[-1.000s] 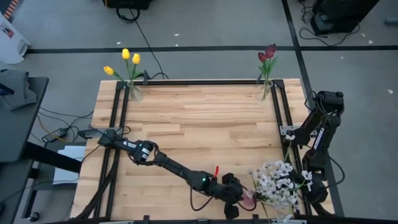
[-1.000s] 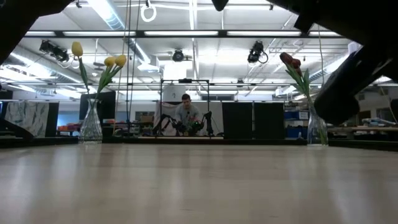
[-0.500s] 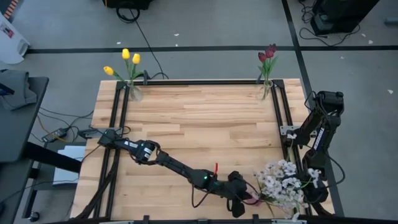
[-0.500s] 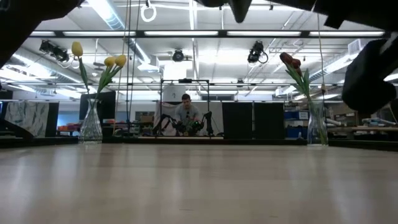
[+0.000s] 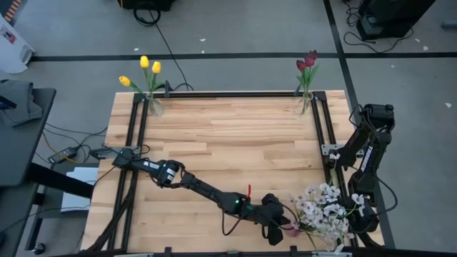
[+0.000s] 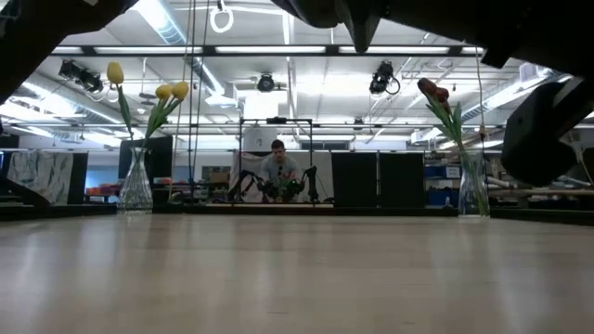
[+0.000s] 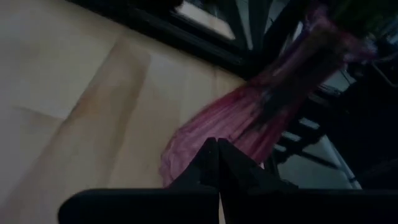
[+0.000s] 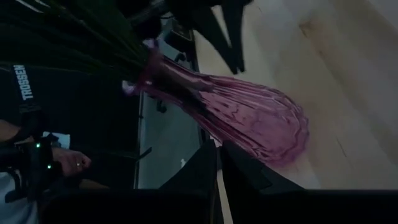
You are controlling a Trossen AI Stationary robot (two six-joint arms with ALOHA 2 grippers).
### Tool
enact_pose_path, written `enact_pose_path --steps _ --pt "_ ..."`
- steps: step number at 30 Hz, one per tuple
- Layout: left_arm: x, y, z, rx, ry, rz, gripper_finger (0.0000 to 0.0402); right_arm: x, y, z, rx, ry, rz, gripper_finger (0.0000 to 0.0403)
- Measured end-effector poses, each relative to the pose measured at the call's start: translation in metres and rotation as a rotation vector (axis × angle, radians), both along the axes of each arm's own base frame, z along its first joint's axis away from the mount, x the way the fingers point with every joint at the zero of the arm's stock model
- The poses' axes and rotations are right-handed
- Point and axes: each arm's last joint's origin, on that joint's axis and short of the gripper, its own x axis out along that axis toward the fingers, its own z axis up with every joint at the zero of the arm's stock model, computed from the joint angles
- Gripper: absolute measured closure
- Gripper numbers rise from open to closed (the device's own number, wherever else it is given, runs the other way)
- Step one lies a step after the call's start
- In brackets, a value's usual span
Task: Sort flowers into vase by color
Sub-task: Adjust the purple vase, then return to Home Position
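1. The high view looks straight down on the whole wooden table (image 5: 228,135).
2. The low view sits at table-top height, facing level across the boards toward the yellow tulips (image 6: 170,91), also seen from above (image 5: 146,68).
3. Both wrist views look close-up at one pink glass vase (image 7: 249,124) (image 8: 249,118), from different sides.

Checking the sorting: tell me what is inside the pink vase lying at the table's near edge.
Green stems run into the neck of the pink vase, and whitish blossoms spread beyond it. How far the stems reach inside cannot be seen.
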Motion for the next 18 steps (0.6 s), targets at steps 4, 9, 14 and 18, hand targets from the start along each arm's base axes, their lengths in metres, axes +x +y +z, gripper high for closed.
enact_pose_path --steps 4,9,14,18 --pt "0.000 0.004 0.011 0.006 0.049 -0.028 0.0401 -0.004 -0.004 0.010 -0.024 -0.024 0.061 0.0366" --pt "-0.012 0.016 0.038 0.158 0.219 -0.044 0.0401 -0.013 -0.018 0.032 -0.057 -0.106 0.138 0.0384" --pt "-0.034 0.041 0.082 0.293 0.358 0.000 0.0402 -0.023 -0.040 0.061 -0.039 -0.195 0.238 0.0395" --pt "-0.058 0.056 0.114 0.361 0.461 0.053 0.0401 -0.031 -0.059 0.076 0.012 -0.199 0.369 0.0391"
